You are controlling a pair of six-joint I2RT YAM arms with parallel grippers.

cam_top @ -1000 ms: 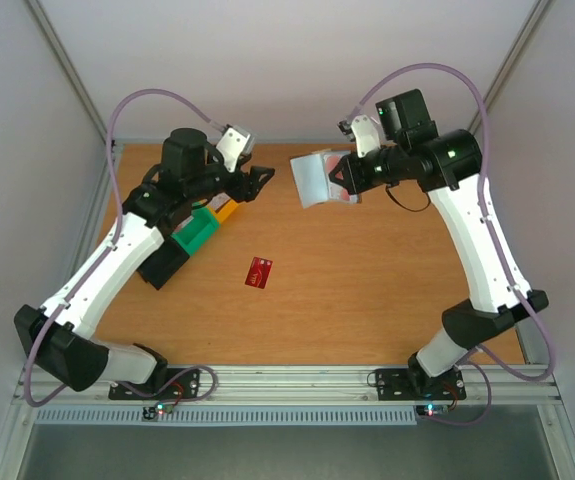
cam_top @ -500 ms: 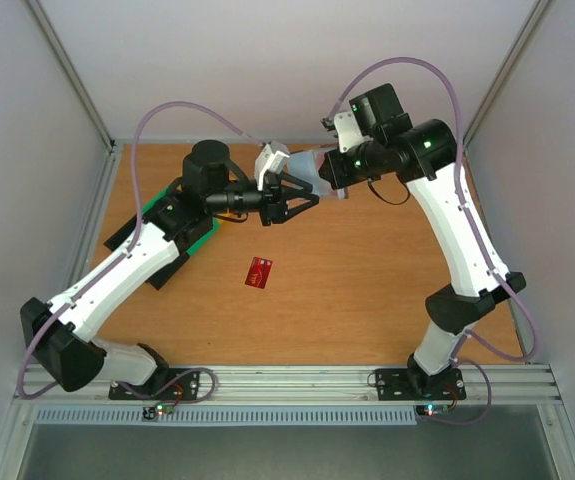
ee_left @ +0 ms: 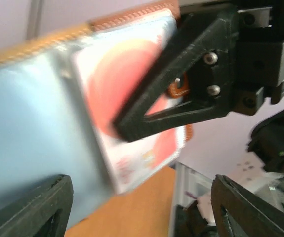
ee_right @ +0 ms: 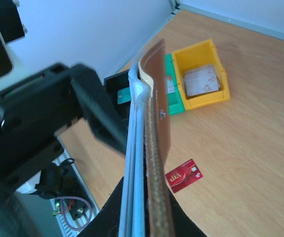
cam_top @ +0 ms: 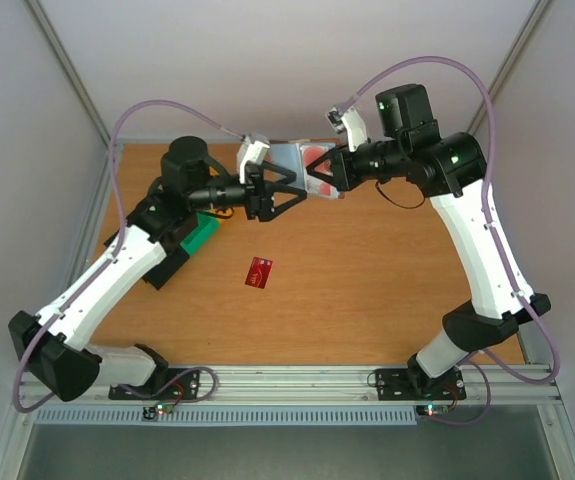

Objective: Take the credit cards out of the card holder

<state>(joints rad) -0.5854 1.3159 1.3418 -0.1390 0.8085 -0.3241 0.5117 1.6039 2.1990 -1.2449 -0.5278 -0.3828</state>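
Observation:
My right gripper (cam_top: pixel 329 178) is shut on the card holder (cam_top: pixel 300 163) and holds it in the air above the back of the table, opened out. In the right wrist view the card holder (ee_right: pixel 154 143) shows edge-on, brown outside, pale blue inside. A white credit card (ee_left: pixel 149 126) with big pinkish-red circles sits in its pale blue inner pocket (ee_left: pixel 33 128), under a black finger (ee_left: pixel 181 94) of the right gripper. My left gripper (cam_top: pixel 287 191) is open right in front of the holder, its fingers (ee_left: pixel 35 207) wide apart with nothing between them. A red credit card (cam_top: pixel 260 271) lies flat on the table (ee_right: pixel 183 176).
A green bin (cam_top: pixel 198 231) lies under my left arm, beside a yellow bin (ee_right: pixel 201 74) that holds a pale card. A black box (cam_top: pixel 157 270) lies next to the green bin. Grey walls close in the table on the left, the right and the back.
My left gripper has swung right, from over the bins up to the card holder; its jaws spread a little wider. My right gripper carried the holder left towards it.

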